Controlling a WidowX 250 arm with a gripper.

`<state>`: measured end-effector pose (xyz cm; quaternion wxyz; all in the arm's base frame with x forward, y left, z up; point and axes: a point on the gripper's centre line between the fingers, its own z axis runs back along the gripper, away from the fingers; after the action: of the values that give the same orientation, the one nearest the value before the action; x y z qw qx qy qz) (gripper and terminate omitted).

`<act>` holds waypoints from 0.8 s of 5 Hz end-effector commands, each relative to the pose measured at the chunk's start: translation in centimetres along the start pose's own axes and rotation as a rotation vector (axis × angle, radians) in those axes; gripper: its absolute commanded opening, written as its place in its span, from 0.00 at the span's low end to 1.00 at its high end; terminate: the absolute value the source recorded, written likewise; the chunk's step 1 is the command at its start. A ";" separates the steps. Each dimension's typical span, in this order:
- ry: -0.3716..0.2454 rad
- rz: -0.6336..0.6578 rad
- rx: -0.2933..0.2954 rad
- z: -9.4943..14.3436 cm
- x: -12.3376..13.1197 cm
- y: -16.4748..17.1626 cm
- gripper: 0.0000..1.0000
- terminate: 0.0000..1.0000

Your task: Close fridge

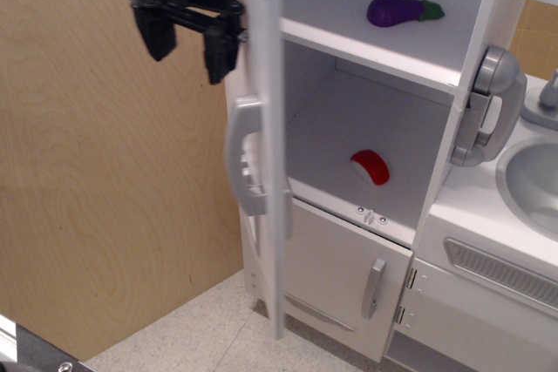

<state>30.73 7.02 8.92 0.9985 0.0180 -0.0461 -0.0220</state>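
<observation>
The fridge point(384, 111) is a tall white cabinet with white shelves. Its big white door point(266, 128) stands open, seen nearly edge-on, with its grey bar handle point(242, 158) on the outer face at the left. My black gripper point(187, 41) is open and empty at the upper left. Its right finger point(220, 54) is at the door's outer face near the top. A purple eggplant point(401, 10) lies on the upper shelf. A red and white piece point(370, 166) lies on the lower shelf.
A plywood wall point(96, 198) stands at the left. The shorter lower door point(340, 276) with a small grey handle is shut. A grey toy phone point(485, 106) hangs on the fridge's right side. The sink point(532, 185) is at the right.
</observation>
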 end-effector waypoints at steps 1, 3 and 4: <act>-0.039 0.018 0.006 0.9 3.5 -2.2 1.00 0.00; -0.062 0.042 0.010 -0.3 7.2 -1.4 1.00 0.00; -0.119 0.073 0.013 -0.2 8.1 -1.1 1.00 0.00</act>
<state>38.52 4.98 7.10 0.9967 0.0177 -0.0783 0.0125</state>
